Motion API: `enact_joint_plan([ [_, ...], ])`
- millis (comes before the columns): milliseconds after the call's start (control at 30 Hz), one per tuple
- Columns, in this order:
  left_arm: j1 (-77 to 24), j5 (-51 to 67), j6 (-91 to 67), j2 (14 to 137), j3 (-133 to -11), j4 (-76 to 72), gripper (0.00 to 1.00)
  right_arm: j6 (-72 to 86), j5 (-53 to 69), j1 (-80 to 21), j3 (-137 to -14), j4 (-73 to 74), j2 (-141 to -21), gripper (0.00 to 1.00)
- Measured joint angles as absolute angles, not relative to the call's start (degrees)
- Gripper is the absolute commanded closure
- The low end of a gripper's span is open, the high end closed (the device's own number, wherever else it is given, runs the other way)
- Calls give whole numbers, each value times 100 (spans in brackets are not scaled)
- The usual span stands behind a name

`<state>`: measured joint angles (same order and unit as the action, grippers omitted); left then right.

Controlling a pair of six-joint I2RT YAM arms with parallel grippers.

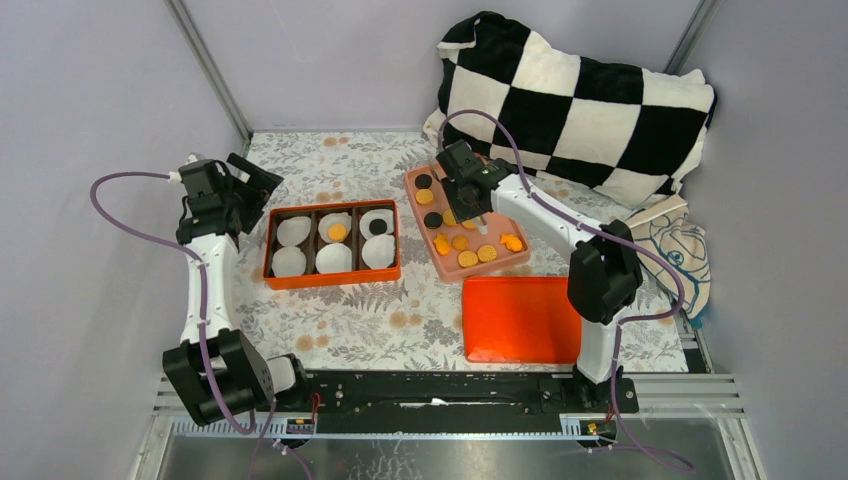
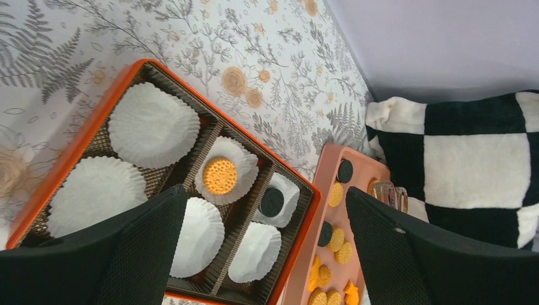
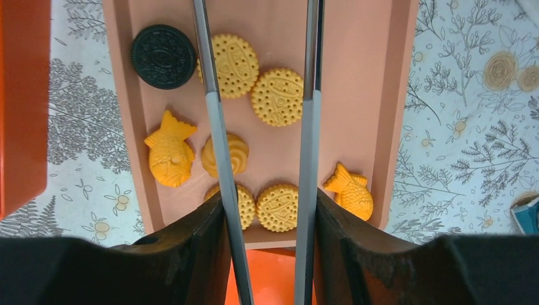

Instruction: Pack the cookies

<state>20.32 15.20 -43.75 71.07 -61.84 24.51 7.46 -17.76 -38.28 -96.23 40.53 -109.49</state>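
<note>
The black mounting rail (image 1: 450, 385) is seen nearest, then the orange lid (image 1: 520, 320), the pink tray (image 3: 375, 95), on which most cookies (image 3: 276, 96) are spread, and the checked pillow. The right gripper (image 1: 477, 218) is held over that tray, its fingers (image 3: 216, 127) holding a pair of metal tongs. The left gripper (image 2: 265, 194) is spread wide and empty near the orange box (image 2: 82, 136), where one orange cookie (image 2: 220, 176) and one black cookie (image 2: 271, 201) are laid in paper liners (image 2: 152, 124)

The cookies (image 3: 277, 96) looked matt and dry, stamped with fine dots. Their pink tray (image 3: 356, 95) was smooth matt plastic. Pleated white paper liners (image 2: 152, 125) sat among ribbed brown card dividers (image 2: 204, 141). The orange lid (image 1: 520, 320) shone glossy. The pillow (image 1: 590, 110) was plush fleece. The tongs in the right gripper (image 3: 259, 25) had thin bare metal arms (image 3: 218, 127).
</note>
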Motion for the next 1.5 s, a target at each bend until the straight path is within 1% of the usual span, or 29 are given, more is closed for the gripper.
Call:
enact_joint_plan([
  [200, 2032, 1350, -4274, 6947, -6165, 2558, 1, 803, -1623, -3603, -9489, 3994, -10949, 50],
  [267, 2032, 1352, -4263, 6954, -6165, 2582, 1, 843, -1581, -3516, -9467, 3986, -10949, 45],
  [300, 2032, 1358, -4263, 6958, -6165, 2587, 1, 864, -1575, -3485, -9443, 3975, -10947, 45],
  [467, 2032, 1466, -4263, 6980, -6158, 2585, 1, 947, -1525, -3378, -9157, 3955, -10940, 46],
  [633, 2032, 1592, -4263, 6987, -6156, 2585, 1, 1048, -1184, -3363, -8899, 4058, -10844, 46],
  [733, 2032, 1678, -4263, 6987, -6156, 2582, 1, 1129, -947, -3363, -8661, 4110, -10562, 47],
  [867, 2010, 1761, -4265, 6987, -6156, 2582, 1, 1251, -788, -3363, -8128, 4160, -9852, 47],
  [1000, 1900, 1785, -4268, 6984, -6156, 2582, 1, 1352, -718, -3365, -7636, 4278, -9172, 47],
  [1133, 1728, 1793, -4274, 6976, -6156, 2582, 1, 1481, -550, -3367, -7196, 4357, -8750, 46],
  [1333, 1487, 1800, -4313, 6965, -6156, 2578, 1, 1656, -366, -3382, -6584, 4495, -8527, 45],
  [1500, 1415, 1806, -4342, 6965, -6132, 2569, 1, 1706, -368, -3391, -6455, 4473, -8545, 45],
])
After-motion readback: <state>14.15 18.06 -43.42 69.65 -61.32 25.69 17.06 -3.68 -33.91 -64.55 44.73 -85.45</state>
